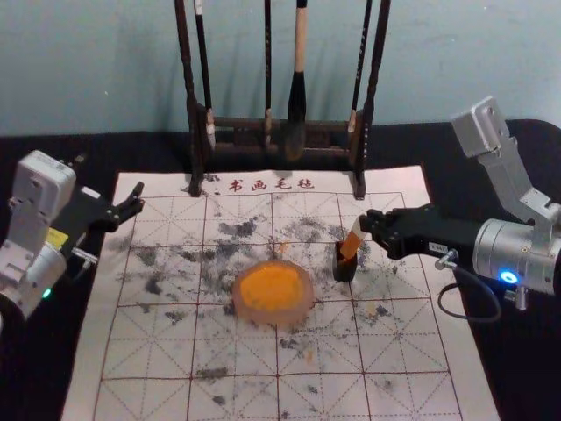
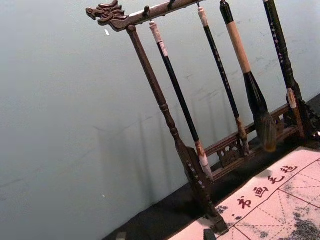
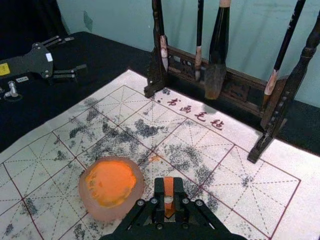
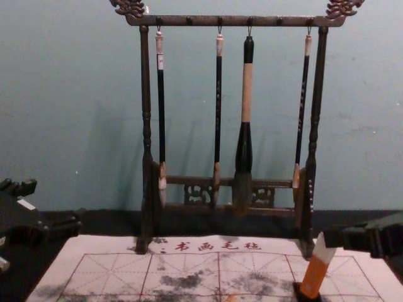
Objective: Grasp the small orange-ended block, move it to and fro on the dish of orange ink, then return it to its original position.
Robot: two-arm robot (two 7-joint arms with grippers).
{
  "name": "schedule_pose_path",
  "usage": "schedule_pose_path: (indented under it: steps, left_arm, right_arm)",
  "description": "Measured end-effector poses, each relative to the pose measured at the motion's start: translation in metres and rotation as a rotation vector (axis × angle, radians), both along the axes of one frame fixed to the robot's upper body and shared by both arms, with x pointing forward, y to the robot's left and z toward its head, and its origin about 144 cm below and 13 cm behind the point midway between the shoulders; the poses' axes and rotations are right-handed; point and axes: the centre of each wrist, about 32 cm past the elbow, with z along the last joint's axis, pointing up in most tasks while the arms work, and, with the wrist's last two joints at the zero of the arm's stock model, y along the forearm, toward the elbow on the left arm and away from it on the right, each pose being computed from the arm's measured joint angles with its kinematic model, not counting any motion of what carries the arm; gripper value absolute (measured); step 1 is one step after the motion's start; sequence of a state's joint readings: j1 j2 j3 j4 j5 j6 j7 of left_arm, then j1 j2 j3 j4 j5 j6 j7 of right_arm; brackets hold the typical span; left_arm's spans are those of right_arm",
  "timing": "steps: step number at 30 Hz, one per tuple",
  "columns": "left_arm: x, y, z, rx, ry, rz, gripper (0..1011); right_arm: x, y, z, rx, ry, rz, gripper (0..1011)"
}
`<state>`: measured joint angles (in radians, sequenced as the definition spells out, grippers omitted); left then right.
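My right gripper [image 1: 370, 223] is closed around the upper part of the orange and white block [image 1: 351, 246], which leans in a small black holder [image 1: 344, 267]. In the right wrist view, the block [image 3: 168, 188] sits between the two fingers of the right gripper [image 3: 168, 192]. The chest view shows the block [image 4: 315, 273] tilted, its white part upward, at the fingertips. The dish of orange ink [image 1: 273, 292] lies left of the holder. Parked at the left side, my left gripper [image 1: 131, 203] stands open and holds nothing; its fingertips [image 2: 165, 235] are apart.
A dark wooden rack [image 1: 285, 125] with hanging brushes [image 4: 244, 132] stands at the back, by the wall. Beneath the dish and holder, a gridded white felt mat [image 1: 237, 351] with grey ink smudges covers part of the black table [image 1: 526, 149].
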<state>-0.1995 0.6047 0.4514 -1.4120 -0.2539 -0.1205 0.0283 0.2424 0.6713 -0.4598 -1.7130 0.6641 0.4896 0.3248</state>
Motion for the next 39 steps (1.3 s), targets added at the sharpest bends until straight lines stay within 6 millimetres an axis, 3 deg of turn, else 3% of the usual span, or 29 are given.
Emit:
schedule_pose_path:
  steps: [39]
  left_arm:
    - [0.000, 0.000, 0.000, 0.000, 0.000, 0.000, 1001]
  right_arm:
    - [0.002, 0.011, -0.021, -0.040, 0.043, -0.023, 99]
